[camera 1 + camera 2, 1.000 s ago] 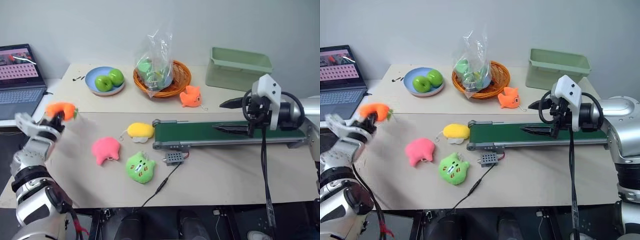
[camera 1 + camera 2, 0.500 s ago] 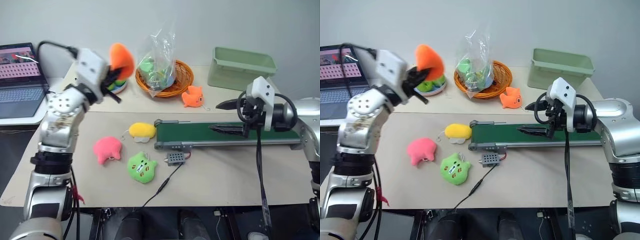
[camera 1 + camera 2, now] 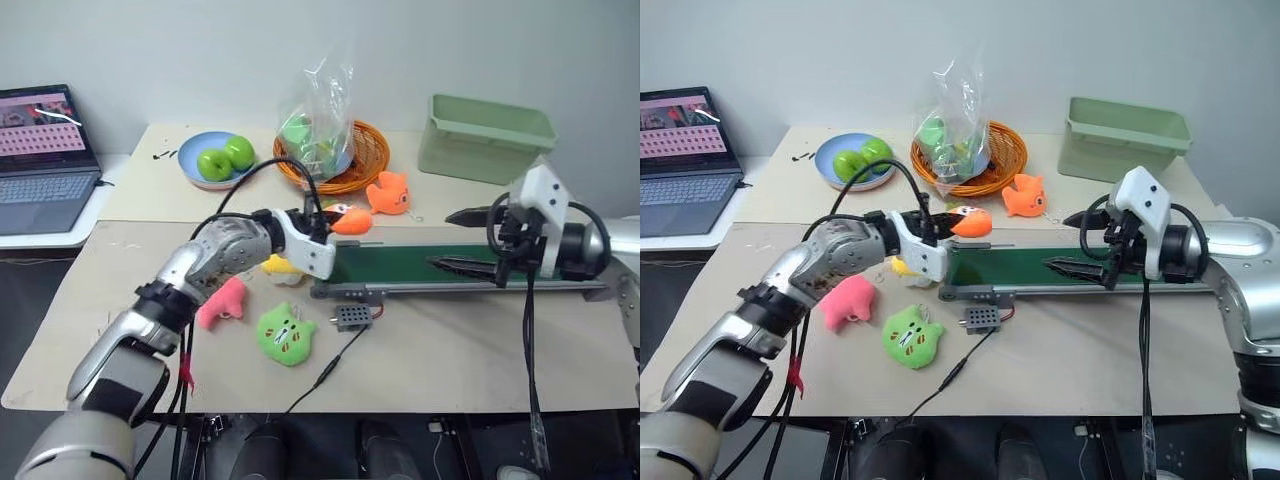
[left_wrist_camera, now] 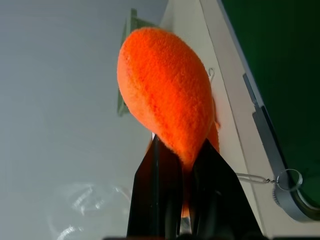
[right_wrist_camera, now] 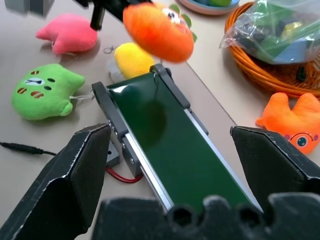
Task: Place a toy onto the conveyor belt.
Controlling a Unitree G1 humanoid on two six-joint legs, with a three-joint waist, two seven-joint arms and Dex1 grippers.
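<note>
The toy [image 3: 352, 221], an orange carrot plush with a green top, hangs just above the left end of the conveyor belt [image 3: 400, 263]. My left gripper [image 3: 332, 222] is shut on the toy's orange body, and the black fingers [image 4: 156, 190] pinch the plush in the left wrist view. The right wrist view shows the toy [image 5: 157, 32] clear of the dark green belt [image 5: 165, 145], with its shadow on the belt. My right gripper [image 3: 442, 240] stands open over the belt's right half, its fingers well above the belt, holding nothing.
An orange fish plush [image 3: 386, 192] lies behind the belt. Yellow [image 3: 278, 266], pink [image 3: 222, 304] and green [image 3: 283, 334] plushes lie left of it, near the grey control box [image 3: 352, 317]. A basket [image 3: 345, 170], an apple plate [image 3: 218, 160], a green bin [image 3: 485, 135] and a laptop [image 3: 40, 160] stand further back.
My left arm swung from the table's left edge, up past the plate, and across to the belt's left end, carrying the toy. The right gripper stayed where it was.
</note>
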